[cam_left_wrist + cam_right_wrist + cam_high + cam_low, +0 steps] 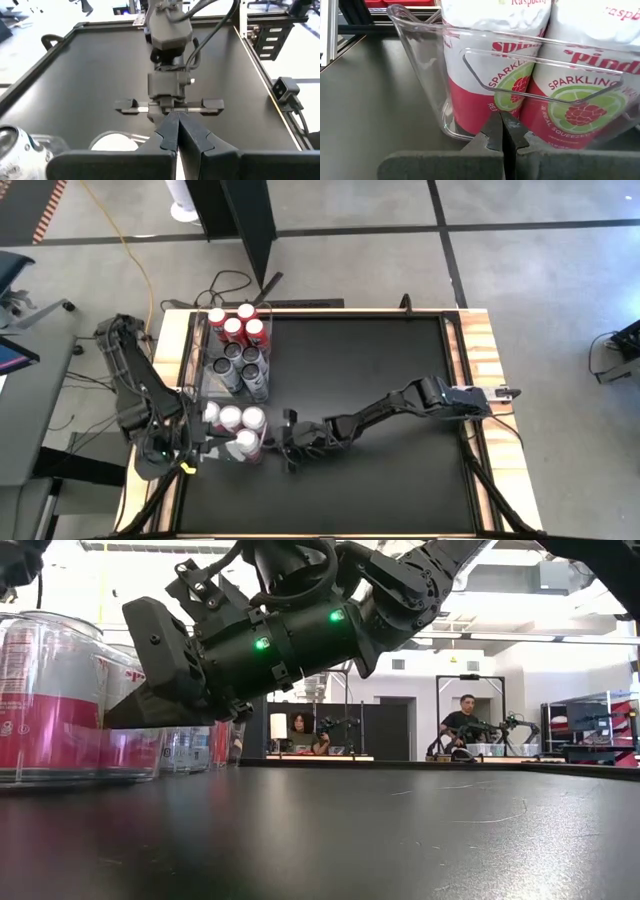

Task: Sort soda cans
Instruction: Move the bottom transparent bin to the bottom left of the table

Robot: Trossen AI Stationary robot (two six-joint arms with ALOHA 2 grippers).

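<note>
On the left side of the dark desk (380, 380) stand clear plastic tubs that hold the soda cans. The far tub (262, 315) holds red cans (233, 328) at its far end and dark cans (248, 367) nearer. The near tub (420, 65) holds white-and-red cans (231, 418), four of them as seen from above. The right gripper (291, 448) is low over the desk, just beside the near tub on its right side, and its two fingers are pressed together with nothing between them. In the right wrist view the tips (504, 131) are at the tub's clear wall, in front of two cans with a raspberry label (485, 75). The left gripper (177, 132) is at the near left edge of the desk, beside the near tub; it is closed and it holds nothing.
</note>
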